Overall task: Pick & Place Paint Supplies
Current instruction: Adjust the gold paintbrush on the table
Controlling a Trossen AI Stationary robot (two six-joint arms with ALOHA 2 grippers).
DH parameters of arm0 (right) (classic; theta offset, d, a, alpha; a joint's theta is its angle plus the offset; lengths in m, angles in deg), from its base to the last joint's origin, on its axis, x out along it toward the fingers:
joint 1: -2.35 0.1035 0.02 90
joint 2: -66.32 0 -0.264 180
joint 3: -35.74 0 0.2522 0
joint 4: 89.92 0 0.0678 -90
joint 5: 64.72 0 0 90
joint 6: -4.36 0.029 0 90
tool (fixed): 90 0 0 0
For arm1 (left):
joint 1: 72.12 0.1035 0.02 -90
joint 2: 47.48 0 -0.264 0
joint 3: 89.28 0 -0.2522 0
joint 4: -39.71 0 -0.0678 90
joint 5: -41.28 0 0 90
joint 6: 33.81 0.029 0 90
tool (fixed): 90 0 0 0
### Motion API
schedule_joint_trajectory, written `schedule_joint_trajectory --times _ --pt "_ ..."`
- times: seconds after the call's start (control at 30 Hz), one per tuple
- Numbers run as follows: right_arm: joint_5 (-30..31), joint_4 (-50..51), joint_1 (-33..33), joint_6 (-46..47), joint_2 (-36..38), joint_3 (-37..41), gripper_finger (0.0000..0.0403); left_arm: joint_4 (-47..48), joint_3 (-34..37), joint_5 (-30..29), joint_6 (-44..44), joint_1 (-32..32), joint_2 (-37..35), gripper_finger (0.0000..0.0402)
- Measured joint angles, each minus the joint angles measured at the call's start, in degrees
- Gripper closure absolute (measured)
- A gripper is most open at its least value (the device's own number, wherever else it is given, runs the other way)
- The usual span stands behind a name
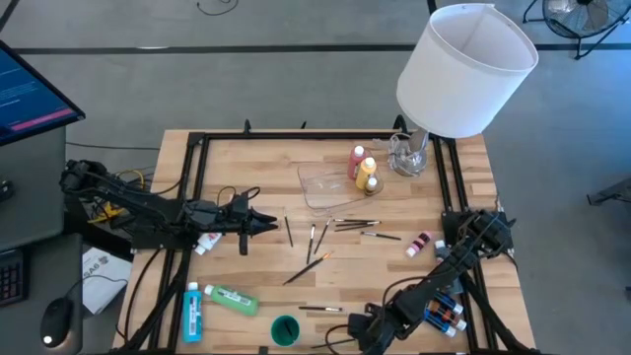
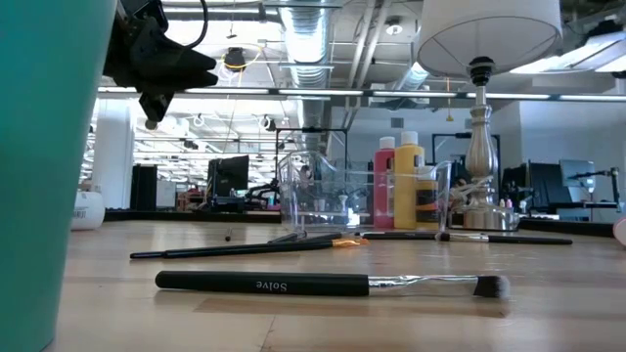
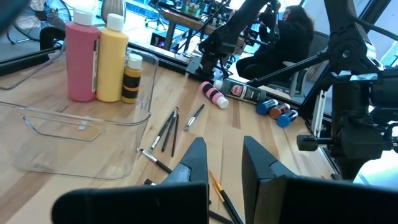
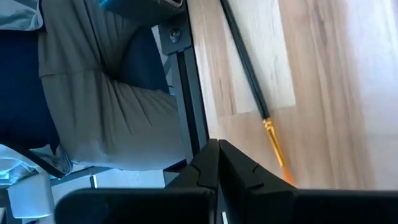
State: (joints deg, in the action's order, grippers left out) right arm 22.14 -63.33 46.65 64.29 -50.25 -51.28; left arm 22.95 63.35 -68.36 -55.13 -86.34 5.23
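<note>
The desk (image 1: 325,286) holds a clear tray (image 1: 330,185) with pink, yellow and tiny bottles at its corner; brushes (image 1: 314,237) lie scattered beside it. Left pincer (image 1: 268,226), empty, stands slightly parted; it should probably descend squarely over one brush. Right pincer (image 1: 357,330) rests shut, empty.
</note>
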Motion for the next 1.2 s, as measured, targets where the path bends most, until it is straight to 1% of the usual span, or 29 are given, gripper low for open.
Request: schedule_joint_trajectory --times 0.2,0.27,0.4,0.57,0.7,0.97,1.2 --pt "0.2 0.5 -0.13 0.17 -1.55 0.07 0.0403 -0.04 0.0 -0.02 0.0 0.02 0.0 0.0401" --pt "-0.35 -1.1 -0.76 0.23 -2.81 -0.22 0.0403 -0.04 0.0 -0.03 0.0 0.02 0.0 0.0401" --pt "-1.53 -0.65 -1.6 0.02 -3.24 -0.26 0.0403 -0.08 0.0 -0.04 0.0 0.02 0.0 0.0401" --pt "-0.98 0.07 -2.54 -3.33 -3.29 -1.03 0.0403 -0.13 0.0 -0.04 0.0 0.02 0.0 0.0401" --pt "0.49 1.34 -3.28 -5.43 -3.44 -2.01 0.0403 -0.17 0.0 -0.03 0.0 0.02 0.0 0.0401" --pt "5.55 9.51 -4.31 -6.77 -3.48 -4.69 0.0403 -0.22 0.0 -0.04 0.0 0.02 0.02 0.0401" --pt "10.28 10.4 -5.35 -9.02 -3.48 -4.96 0.0403 -0.22 0.0 -0.04 0.02 0.02 0.01 0.0401"
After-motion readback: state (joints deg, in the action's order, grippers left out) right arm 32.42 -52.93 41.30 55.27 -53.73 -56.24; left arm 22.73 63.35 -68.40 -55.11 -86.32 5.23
